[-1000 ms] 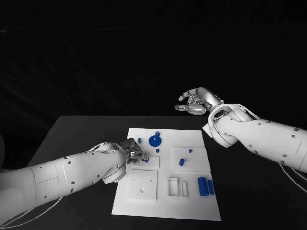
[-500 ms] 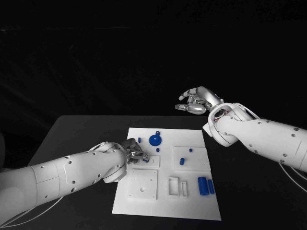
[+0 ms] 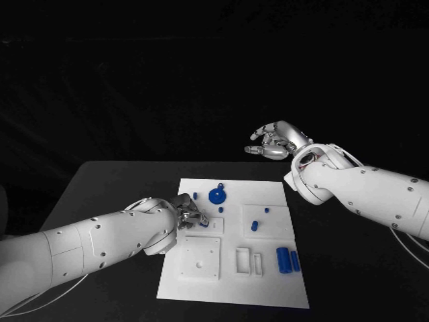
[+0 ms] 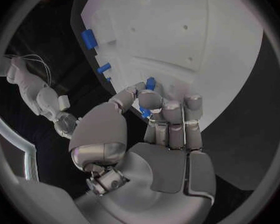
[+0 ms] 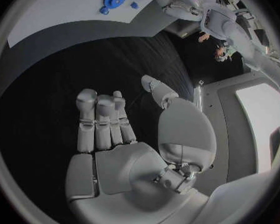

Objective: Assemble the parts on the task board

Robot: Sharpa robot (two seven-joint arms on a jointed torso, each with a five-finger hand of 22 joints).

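Observation:
The white task board (image 3: 273, 285) lies in the middle of the black table. My left hand (image 3: 188, 213) rests low over the board's left edge. In the left wrist view its thumb and fingers (image 4: 150, 100) pinch a small blue part (image 4: 150, 83) against the board (image 4: 177, 30). My right hand (image 3: 273, 142) hangs raised beyond the board's far right corner; its fingers (image 5: 102, 119) are apart with nothing in them. A blue disc (image 3: 216, 196) stands near the far edge, and two blue cylinders (image 3: 287, 260) lie at the near right.
Small blue pegs (image 3: 254, 226) stand in the board's right block. A raised square block (image 3: 199, 258) and two narrow slots (image 3: 247, 261) sit on the near half. Bare black table (image 3: 108, 188) lies to the left and right of the board.

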